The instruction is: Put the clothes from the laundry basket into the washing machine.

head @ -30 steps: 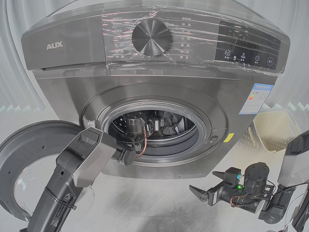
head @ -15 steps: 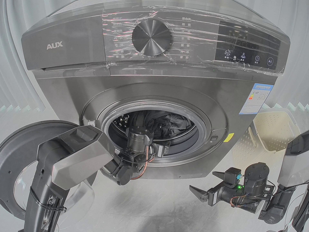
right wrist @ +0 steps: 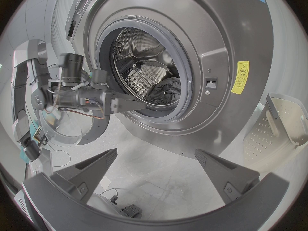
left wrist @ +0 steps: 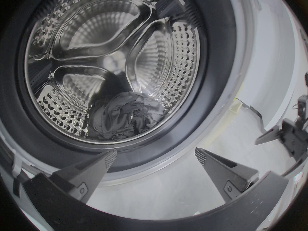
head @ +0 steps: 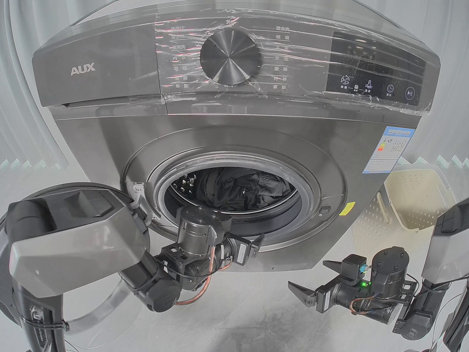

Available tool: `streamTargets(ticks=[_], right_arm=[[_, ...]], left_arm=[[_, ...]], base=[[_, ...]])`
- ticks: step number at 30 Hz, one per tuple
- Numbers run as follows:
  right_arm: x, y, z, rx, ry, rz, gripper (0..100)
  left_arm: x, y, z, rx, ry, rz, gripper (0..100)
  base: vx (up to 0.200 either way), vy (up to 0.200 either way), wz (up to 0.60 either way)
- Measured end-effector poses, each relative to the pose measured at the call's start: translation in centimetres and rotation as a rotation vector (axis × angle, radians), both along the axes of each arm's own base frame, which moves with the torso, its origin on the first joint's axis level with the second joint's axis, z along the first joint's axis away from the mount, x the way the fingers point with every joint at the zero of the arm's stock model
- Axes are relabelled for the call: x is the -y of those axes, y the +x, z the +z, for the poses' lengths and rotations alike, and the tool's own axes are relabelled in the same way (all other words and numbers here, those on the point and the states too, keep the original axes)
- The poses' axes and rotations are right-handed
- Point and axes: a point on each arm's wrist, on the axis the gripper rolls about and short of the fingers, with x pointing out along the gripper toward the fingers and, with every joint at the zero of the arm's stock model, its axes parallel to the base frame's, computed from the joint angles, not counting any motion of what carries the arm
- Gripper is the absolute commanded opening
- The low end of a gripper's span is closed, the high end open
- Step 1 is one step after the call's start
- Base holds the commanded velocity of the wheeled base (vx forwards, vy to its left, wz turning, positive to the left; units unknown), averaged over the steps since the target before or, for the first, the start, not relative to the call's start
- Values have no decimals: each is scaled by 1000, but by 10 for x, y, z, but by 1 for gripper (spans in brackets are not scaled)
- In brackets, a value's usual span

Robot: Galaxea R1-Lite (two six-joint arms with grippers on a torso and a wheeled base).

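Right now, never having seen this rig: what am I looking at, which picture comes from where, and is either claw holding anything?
A two-armed robot faces a front-loading washing machine with its door swung open. The wide picture comes from the robot's head; the other two from a camera on each wrist, so the dark prongs in their foreground are that arm's own claw. The left claw sits just outside the drum, open and empty. The right claw hangs above the floor to the right, also open and empty. Some dark clothes lie in the drum. The cream laundry basket stands right of the machine; no clothes show in its visible part.
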Motion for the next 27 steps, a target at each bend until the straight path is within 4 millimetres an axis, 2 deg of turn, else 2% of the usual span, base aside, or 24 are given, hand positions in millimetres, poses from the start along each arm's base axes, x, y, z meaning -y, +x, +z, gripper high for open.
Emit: streamTargets(ticks=[9, 15, 21, 27], right_arm=[[4, -4, 6, 13, 5, -2, 100], [10, -10, 17, 51, 15, -28, 100], [16, -22, 31, 101, 24, -64, 100], [26, -33, 50, 164, 51, -112, 100]], left_arm=[[-10, -61, 37, -46, -129, -52, 100], [-27, -105, 67, -53, -220, -95, 100], [-62, -143, 89, -26, -260, -107, 100], [-103, -173, 98, 22, -271, -66, 100]], base=[[0, 0, 0], [0, 0, 0], [0, 0, 0], [0, 0, 0]])
